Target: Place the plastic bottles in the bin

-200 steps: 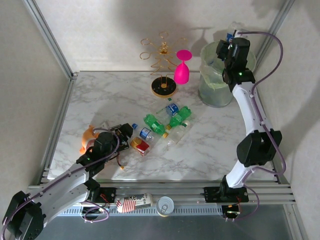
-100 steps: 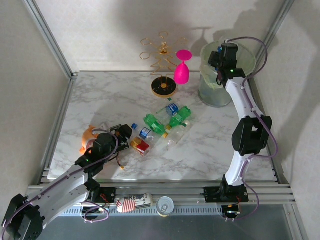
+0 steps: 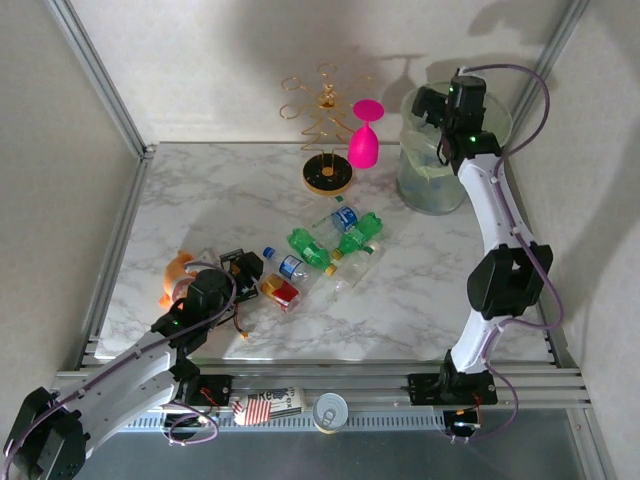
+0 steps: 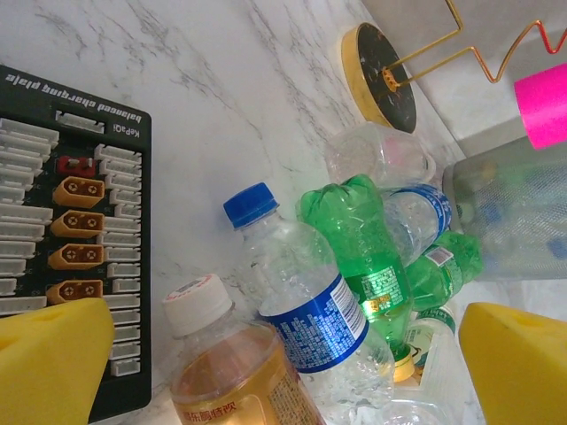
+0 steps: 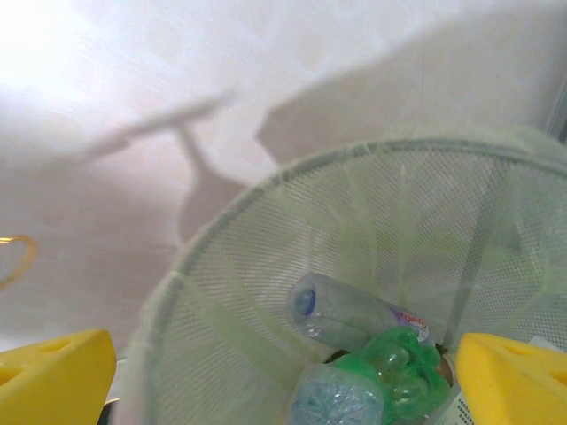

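Right gripper (image 3: 432,118) has swung in over the bin (image 3: 425,195) and sprung its jaws wide since a second ago, and I see nothing left between them. Left gripper (image 4: 285,363) hangs spread wide and empty, low over the near edge of the bottle pile (image 3: 325,250) on the marble. A white-capped amber bottle (image 4: 226,376) and a blue-capped clear bottle (image 4: 306,301) sit between its pads, with a green bottle (image 4: 363,239) just behind and a black connector board (image 4: 80,204) to their left. On the right wrist camera, a clear bottle (image 5: 354,317) and a crushed green bottle (image 5: 397,367) lie at the bin's bottom.

Bottles (image 3: 308,248) central, bin (image 3: 425,187) (some inside) far right
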Tool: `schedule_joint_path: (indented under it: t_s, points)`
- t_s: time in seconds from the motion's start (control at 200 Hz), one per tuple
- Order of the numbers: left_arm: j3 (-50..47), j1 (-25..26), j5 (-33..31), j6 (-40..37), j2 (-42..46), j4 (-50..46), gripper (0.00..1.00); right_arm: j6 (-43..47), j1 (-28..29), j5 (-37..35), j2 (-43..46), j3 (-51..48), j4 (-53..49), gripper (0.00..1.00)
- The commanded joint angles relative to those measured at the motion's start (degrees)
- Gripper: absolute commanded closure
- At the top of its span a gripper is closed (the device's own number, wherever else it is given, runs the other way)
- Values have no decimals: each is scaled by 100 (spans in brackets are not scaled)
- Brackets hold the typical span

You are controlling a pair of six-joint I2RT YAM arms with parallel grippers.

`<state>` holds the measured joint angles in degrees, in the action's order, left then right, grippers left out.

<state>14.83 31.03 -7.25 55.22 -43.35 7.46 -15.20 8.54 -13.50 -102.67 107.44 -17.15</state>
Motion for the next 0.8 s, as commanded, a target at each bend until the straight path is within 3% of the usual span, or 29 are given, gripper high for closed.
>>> schedule_joint_path:
  t_s: [0.0,0.346,0.791]
  points:
    - [-74,52,64,145,-41,180,0,204,341,-39,795,-243,324,1]
    - [-85,400,11,490,-294,239,0,254,1795,-4,2537,-2568,1508,1]
    - [-77,1230,-356,1245,-877,108,0,-997,3063,-153,3722,-5485,2092,1]
